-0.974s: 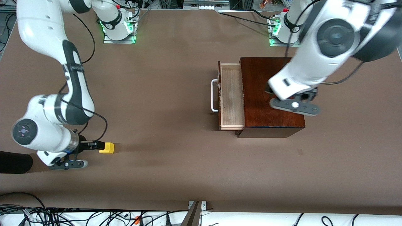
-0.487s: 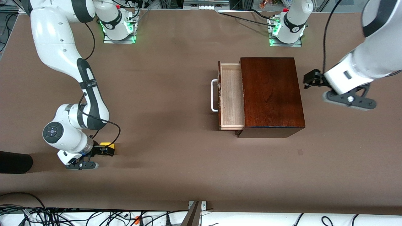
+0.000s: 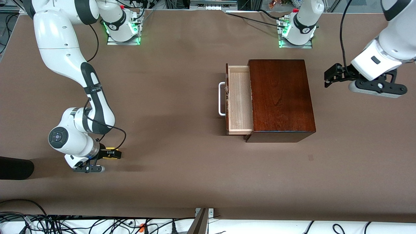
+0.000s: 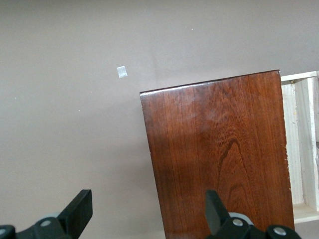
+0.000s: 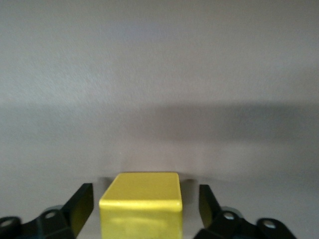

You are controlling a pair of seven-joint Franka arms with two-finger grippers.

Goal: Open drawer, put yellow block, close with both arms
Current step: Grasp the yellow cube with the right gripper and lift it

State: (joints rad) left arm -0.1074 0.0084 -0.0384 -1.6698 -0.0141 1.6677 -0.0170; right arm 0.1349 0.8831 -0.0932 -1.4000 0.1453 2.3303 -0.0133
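Unlabelled yellow block (image 5: pixel 141 203) sits between right end effector (image 5: pixel 145 208) fingers.

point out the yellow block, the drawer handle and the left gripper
yellow block (image 5: pixel 141 186): right wrist view, on its top face.
drawer handle (image 3: pixel 220 99): front view, on the long stretch of the white bar.
left gripper (image 3: pixel 329 77): front view, between its black fingertips, over bare table beside the box.
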